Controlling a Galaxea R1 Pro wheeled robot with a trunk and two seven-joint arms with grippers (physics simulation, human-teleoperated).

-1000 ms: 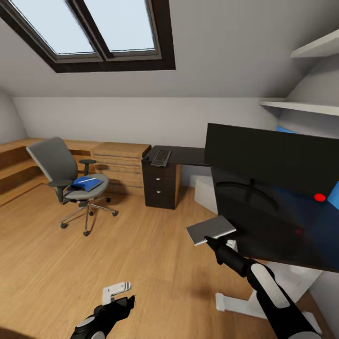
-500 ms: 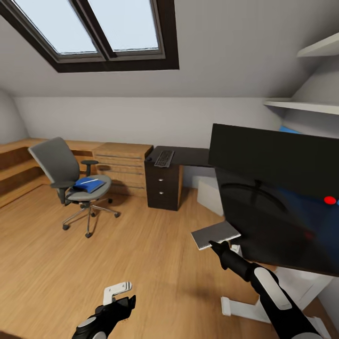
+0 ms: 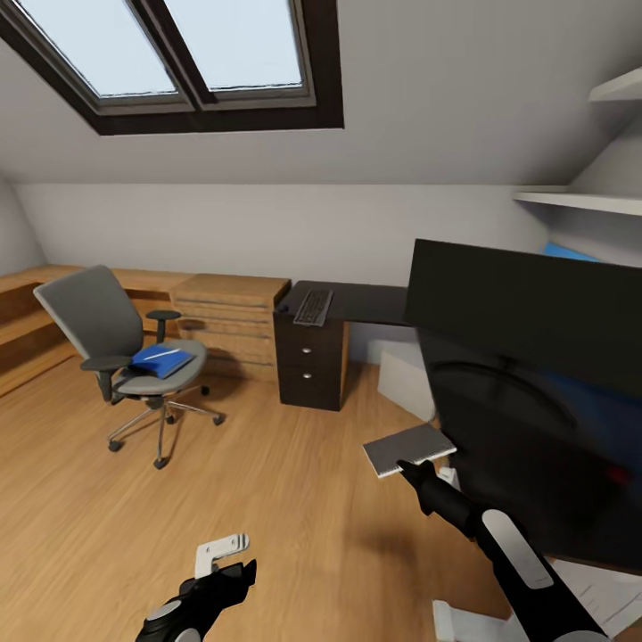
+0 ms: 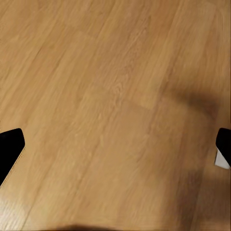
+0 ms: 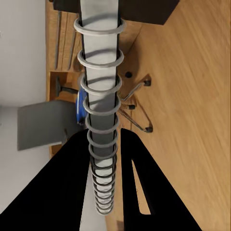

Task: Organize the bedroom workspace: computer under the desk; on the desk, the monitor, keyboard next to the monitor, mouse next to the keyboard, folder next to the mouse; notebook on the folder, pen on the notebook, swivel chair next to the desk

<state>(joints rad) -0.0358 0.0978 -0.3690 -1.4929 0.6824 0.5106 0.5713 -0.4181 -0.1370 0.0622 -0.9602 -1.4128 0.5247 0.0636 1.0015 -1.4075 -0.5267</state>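
Head view: right pincer pinching notebook beside desk; left pincer spread.

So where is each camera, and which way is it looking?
Head view: up on the robot's head, looking down across the bedroom at the swivel chair, desk and monitor; both arms show, the right gripper holding a notebook.
Left wrist view: by the left gripper, facing bare wooden floor; dark finger tips show at the edges.
Right wrist view: by the right gripper, looking along the notebook's spiral rings.
Shared: head and right wrist views both catch the notebook, chair and blue folder.
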